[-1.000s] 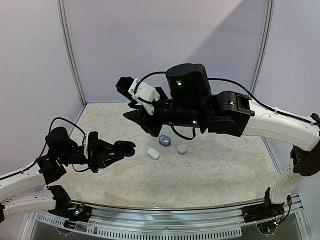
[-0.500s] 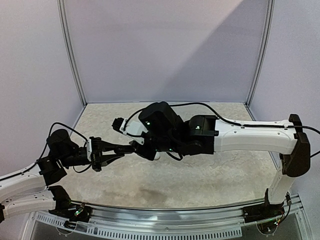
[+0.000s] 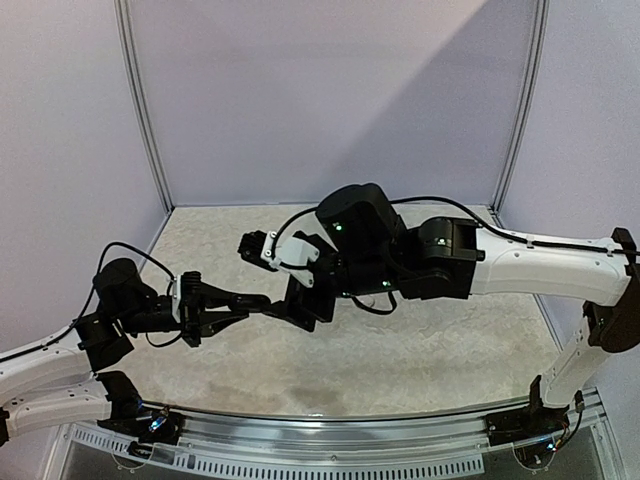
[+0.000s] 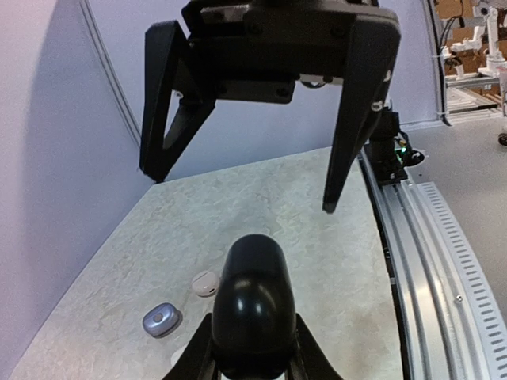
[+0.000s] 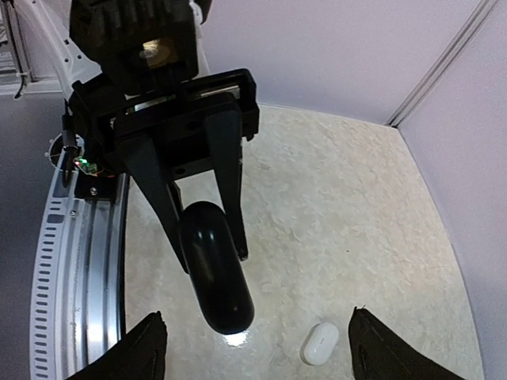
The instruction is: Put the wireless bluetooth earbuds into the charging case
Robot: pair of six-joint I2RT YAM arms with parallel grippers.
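A glossy black charging case (image 4: 252, 305), lid closed, is held above the table with my left gripper (image 4: 252, 352) shut on its lower end. The right wrist view shows the same case (image 5: 215, 273) sticking out between the left fingers (image 5: 230, 178). My right gripper (image 4: 238, 186) hangs open just beyond the case's free end, its fingers (image 4: 356, 103) spread wide and touching nothing. From above, the left gripper (image 3: 248, 300) and right gripper (image 3: 302, 304) meet nose to nose over the table's left middle. The earbuds are out of view.
Small closed pebble cases lie on the table under the grippers: a blue-grey one (image 4: 161, 320), a pale pinkish one (image 4: 206, 283) and a white one (image 5: 319, 343). The table's metal front rail (image 4: 428, 261) runs along the near edge. Lilac walls close the back and sides.
The right arm swung down from the back to the left gripper's black case, then spread its jaws wide and pulled back slightly. The left gripper kept its hold on the case.
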